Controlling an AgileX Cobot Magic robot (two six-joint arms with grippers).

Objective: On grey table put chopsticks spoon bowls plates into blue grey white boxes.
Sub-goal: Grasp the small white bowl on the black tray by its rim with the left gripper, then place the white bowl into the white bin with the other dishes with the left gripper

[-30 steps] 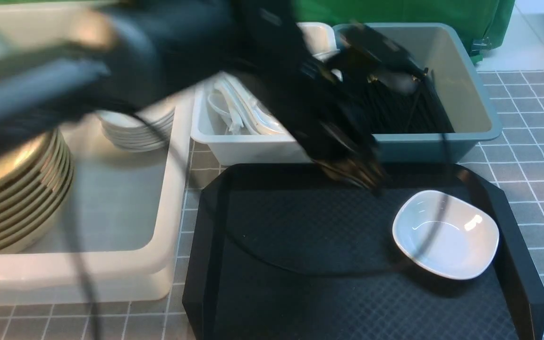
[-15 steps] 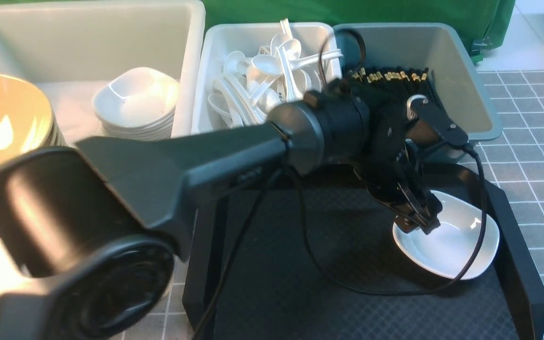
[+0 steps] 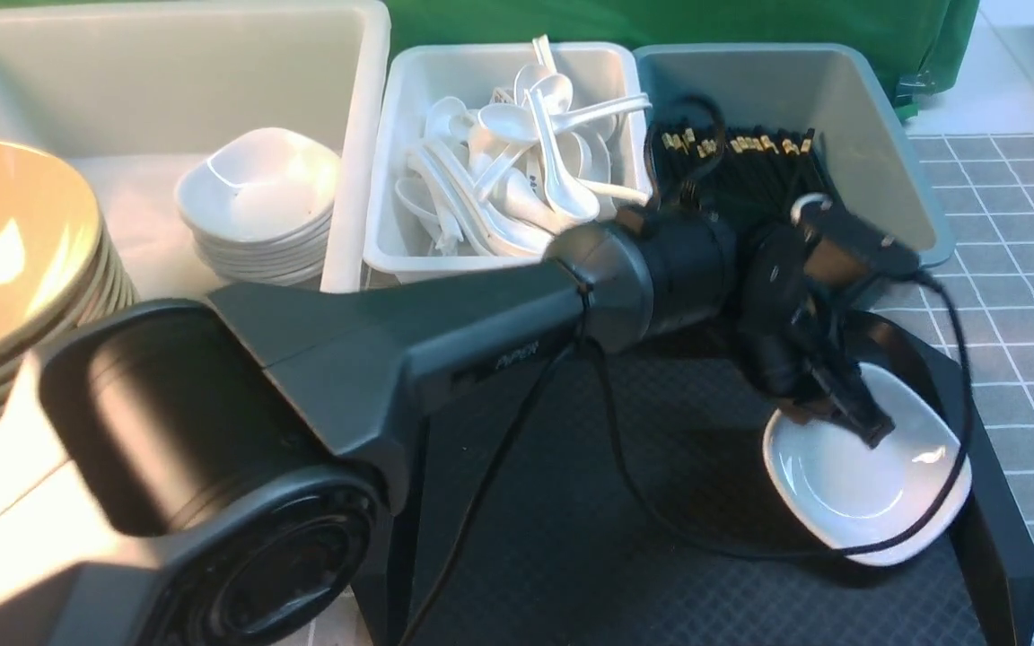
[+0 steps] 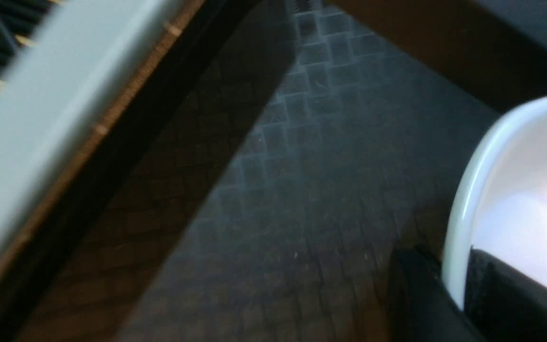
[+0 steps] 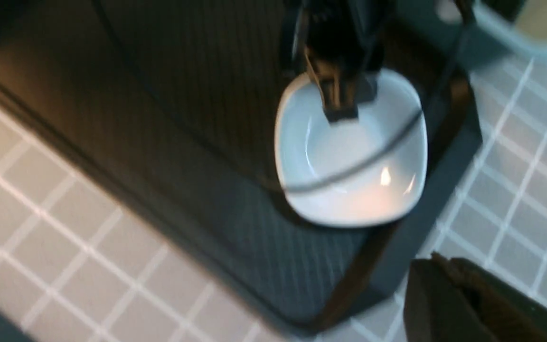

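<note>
Left gripper (image 3: 858, 422) is pinching the far rim of the plate (image 3: 867, 493), one finger inside and one outside. Plate is in the black tray (image 3: 679, 574), close to its raised right rim, with open textured floor to its left. Cable (image 3: 957, 484) loops across the plate.

Lettering on the left arm (image 3: 517, 359) is too blurred to read.

Right gripper (image 5: 463, 304) is pressed together with nothing in it, over the grey table (image 5: 515, 204) beside the tray.

- **White tub** (image 3: 167, 81): bowls (image 3: 14, 233) and stacked plates (image 3: 257, 206).
- **Small white bin** (image 3: 445, 72): spoons (image 3: 526, 161).
- **Blue-teal bin** (image 3: 849, 117): chopsticks (image 3: 750, 157). Its near wall is just behind the left wrist.
</note>
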